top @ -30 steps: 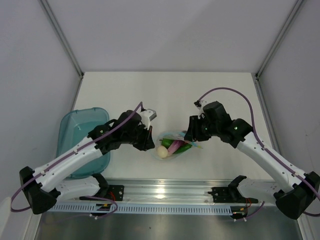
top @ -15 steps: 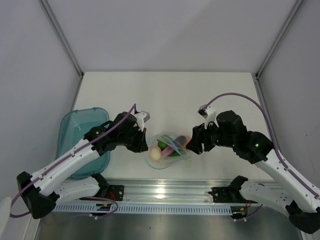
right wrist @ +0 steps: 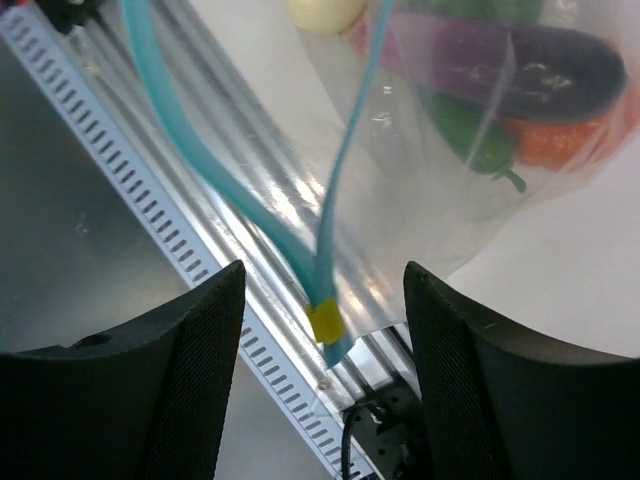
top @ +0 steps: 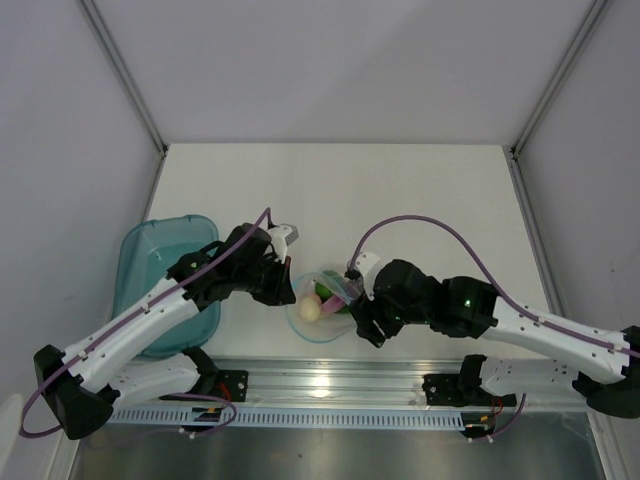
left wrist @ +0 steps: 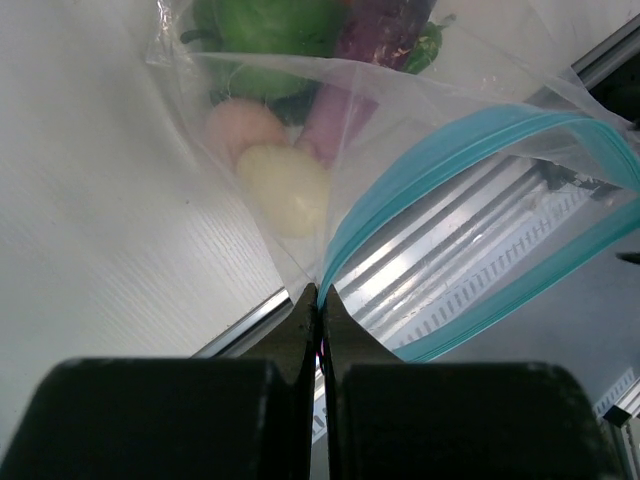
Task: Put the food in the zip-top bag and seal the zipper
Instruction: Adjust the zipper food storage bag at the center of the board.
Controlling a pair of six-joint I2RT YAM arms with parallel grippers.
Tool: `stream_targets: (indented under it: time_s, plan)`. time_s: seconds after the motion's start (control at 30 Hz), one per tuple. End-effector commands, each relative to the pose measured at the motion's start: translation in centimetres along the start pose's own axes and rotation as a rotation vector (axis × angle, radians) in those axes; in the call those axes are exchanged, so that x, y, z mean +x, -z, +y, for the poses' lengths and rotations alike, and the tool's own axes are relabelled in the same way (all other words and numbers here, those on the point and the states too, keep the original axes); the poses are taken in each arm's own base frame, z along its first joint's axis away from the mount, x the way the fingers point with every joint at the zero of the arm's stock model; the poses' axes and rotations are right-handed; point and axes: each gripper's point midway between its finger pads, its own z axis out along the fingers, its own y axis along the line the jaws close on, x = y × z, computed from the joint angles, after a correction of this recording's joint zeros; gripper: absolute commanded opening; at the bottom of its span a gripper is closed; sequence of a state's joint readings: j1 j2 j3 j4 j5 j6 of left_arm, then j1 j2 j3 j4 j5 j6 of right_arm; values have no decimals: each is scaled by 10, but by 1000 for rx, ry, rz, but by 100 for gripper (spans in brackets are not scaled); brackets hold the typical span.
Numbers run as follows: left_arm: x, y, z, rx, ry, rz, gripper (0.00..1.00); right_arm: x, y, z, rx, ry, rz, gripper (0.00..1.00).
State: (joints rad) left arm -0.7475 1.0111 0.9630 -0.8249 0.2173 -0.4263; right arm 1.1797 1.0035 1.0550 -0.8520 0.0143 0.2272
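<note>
The clear zip-top bag lies near the table's front edge with food inside. In the left wrist view a green pepper, purple eggplant, pink egg and cream egg show through it. My left gripper is shut on one end of the blue zipper, at the bag's left corner. My right gripper is open at the bag's right side. The zipper's other end, with a yellow tab, hangs between its fingers without touching them. The mouth gapes open. The right wrist view shows the eggplant, orange fruit and green pod.
A teal translucent tray stands at the left, under my left arm. The metal rail with its slotted strip runs along the table's near edge, right below the bag's mouth.
My right gripper has swung from the bag's right side down and left to its near right corner. The bag and my left gripper shifted slightly left and nearer, then stayed.
</note>
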Motion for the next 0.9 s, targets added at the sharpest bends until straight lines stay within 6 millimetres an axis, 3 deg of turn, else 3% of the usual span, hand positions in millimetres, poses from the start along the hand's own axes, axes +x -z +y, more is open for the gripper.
stream_targets:
  time_s: [0.0,0.2,0.33,0.37,0.5,0.67,0.77,0.87]
  plan:
    - [-4,4,-5,38,2,-28,1,1,-5,-20,151,14,16,65]
    - [-2,5,-3,40,9,-31,1,-1,-2,-34,251,28,1,58]
    - [-1,5,-2,42,12,-28,1,-10,5,-48,340,39,-37,45]
    - [-2,6,-2,44,11,-30,1,-12,6,-53,366,50,-52,40]
    - [-2,7,-1,41,12,-37,1,-27,11,-53,359,78,-131,0]
    - [-5,17,-1,40,-7,-96,1,-41,21,-41,283,123,-183,0]
    - [-11,36,-2,41,-35,-174,1,-49,32,-30,228,152,-189,0]
    - [-21,52,-5,49,-80,-261,22,-55,39,-13,131,187,-177,0]
